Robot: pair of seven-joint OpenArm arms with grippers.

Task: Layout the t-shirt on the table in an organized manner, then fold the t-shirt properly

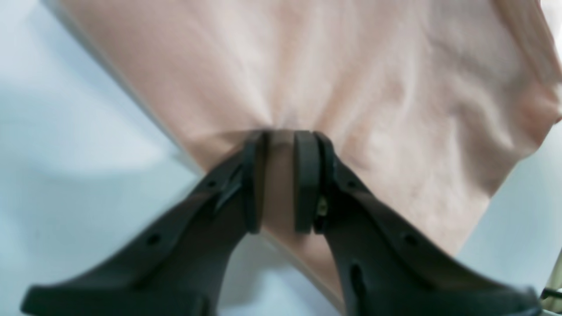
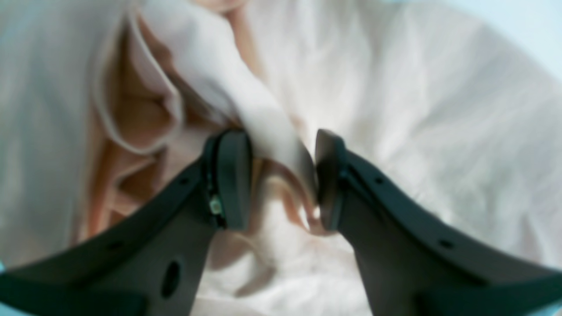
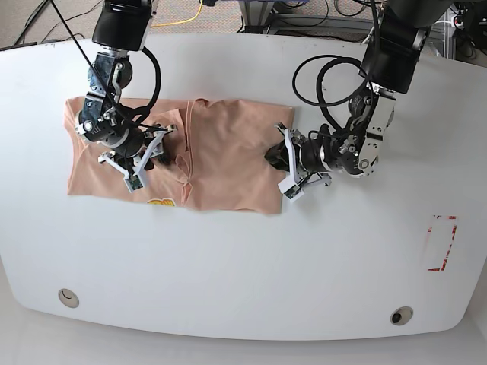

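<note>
bare white table [image 3: 251, 281] from 4 through 8 o'clock, t-shirt [image 3: 228, 152] spread at 10 to 12, both arms low over it, cables beyond the 12 o'clock edge

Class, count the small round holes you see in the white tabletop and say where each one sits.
2. One hole is near the table's front-left corner, the other hole near its front-right corner. The t-shirt may hide more.

The right wrist view is blurred and washed out, with the shirt [image 2: 439, 131] overexposed. The base view is sharp, evenly bright, with soft shadows on the glossy desk [image 3: 243, 281].
</note>
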